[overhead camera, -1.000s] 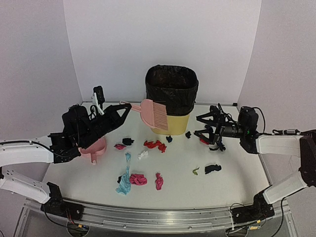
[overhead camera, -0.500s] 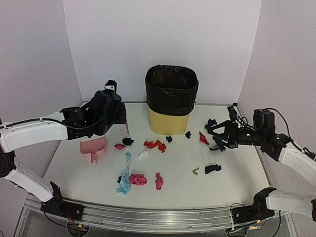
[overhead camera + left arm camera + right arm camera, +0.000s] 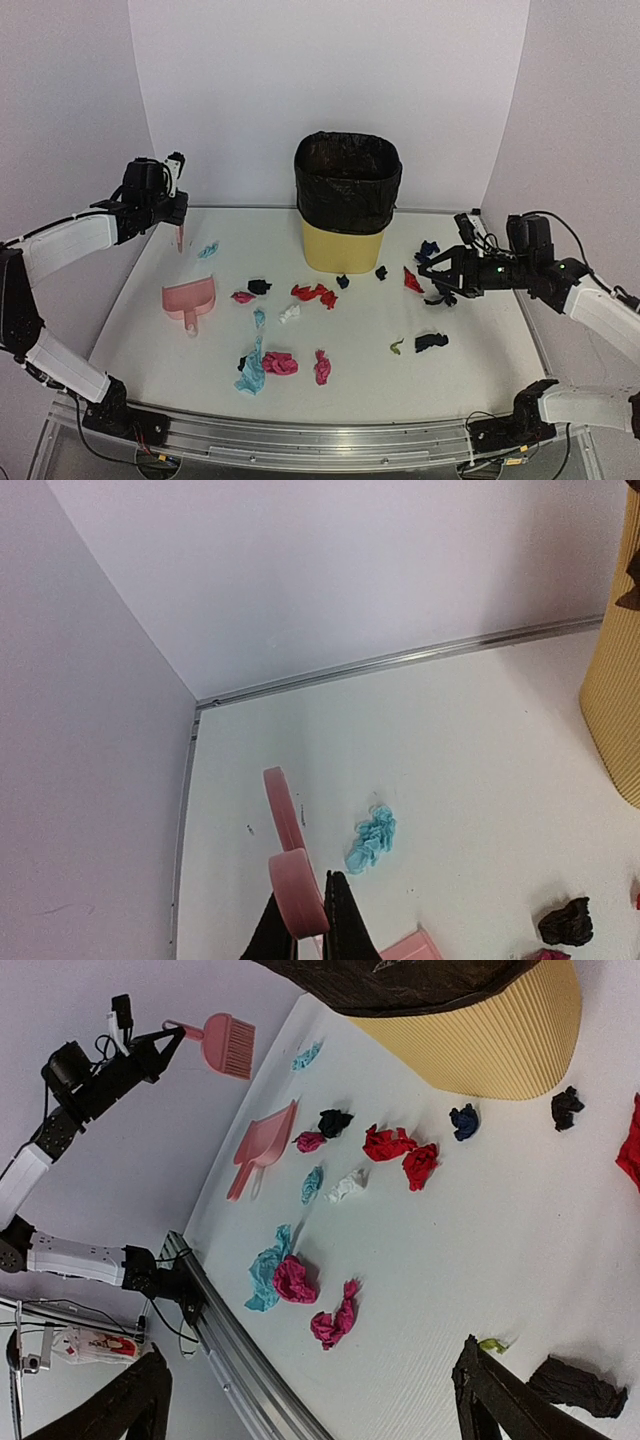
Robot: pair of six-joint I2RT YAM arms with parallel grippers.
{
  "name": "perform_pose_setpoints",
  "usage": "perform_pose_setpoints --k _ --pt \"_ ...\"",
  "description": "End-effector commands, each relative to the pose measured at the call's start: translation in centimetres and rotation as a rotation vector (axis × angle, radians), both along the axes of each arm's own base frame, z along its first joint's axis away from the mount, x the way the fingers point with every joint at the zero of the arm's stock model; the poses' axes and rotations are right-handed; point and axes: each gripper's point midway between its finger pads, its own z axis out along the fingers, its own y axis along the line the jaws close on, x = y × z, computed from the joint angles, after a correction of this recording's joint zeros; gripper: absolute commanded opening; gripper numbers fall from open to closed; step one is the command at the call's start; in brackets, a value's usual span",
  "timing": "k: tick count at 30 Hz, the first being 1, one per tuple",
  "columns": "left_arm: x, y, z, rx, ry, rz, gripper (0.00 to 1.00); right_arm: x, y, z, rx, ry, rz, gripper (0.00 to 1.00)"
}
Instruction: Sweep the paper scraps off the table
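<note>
Paper scraps lie across the table [image 3: 480,380]: red ones [image 3: 314,292], a white one [image 3: 290,313], pink ones [image 3: 280,363], a light blue one [image 3: 251,374] and black ones [image 3: 431,342]. Another light blue scrap [image 3: 372,840] lies alone near the back left. My left gripper [image 3: 177,214] hangs high over that corner, shut on the handle of a pink brush [image 3: 287,825], which points down edge-on. My right gripper [image 3: 437,272] hovers open at the right, above the table, with nothing between its fingers [image 3: 490,1395]. In its view show the pink scraps [image 3: 335,1320] and the flat black scrap [image 3: 575,1385].
A yellow bin [image 3: 344,248] with a black liner stands at the back centre. A pink dustpan [image 3: 190,298] lies on the left of the table. White walls close the back and sides. A metal rail [image 3: 320,440] runs along the front edge.
My left arm has swung the brush from beside the bin out to the back left corner. My right arm drew back to the right early on and has barely moved since.
</note>
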Motion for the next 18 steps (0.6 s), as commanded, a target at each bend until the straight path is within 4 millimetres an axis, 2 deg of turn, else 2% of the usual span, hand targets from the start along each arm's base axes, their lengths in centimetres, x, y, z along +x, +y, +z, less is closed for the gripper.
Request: perform_pose_setpoints --k 1,6,14,18 --pt "2.7 -3.9 0.7 0.067 -0.053 -0.257 0.00 0.3 0.4 1.8 0.012 -0.053 0.035 0.95" --pt "4.1 -5.2 -1.9 0.135 0.003 -0.352 0.00 -0.1 0.4 2.2 0.020 -0.065 0.051 0.94" --pt "4.6 -5.7 -1.4 0.215 -0.058 -0.404 0.00 -1.3 -0.1 2.3 0.009 -0.101 0.054 0.94" --pt "4.8 -4.2 -1.4 0.306 -0.034 -0.359 0.00 -1.7 -0.3 2.2 -0.009 -0.106 0.055 0.94"
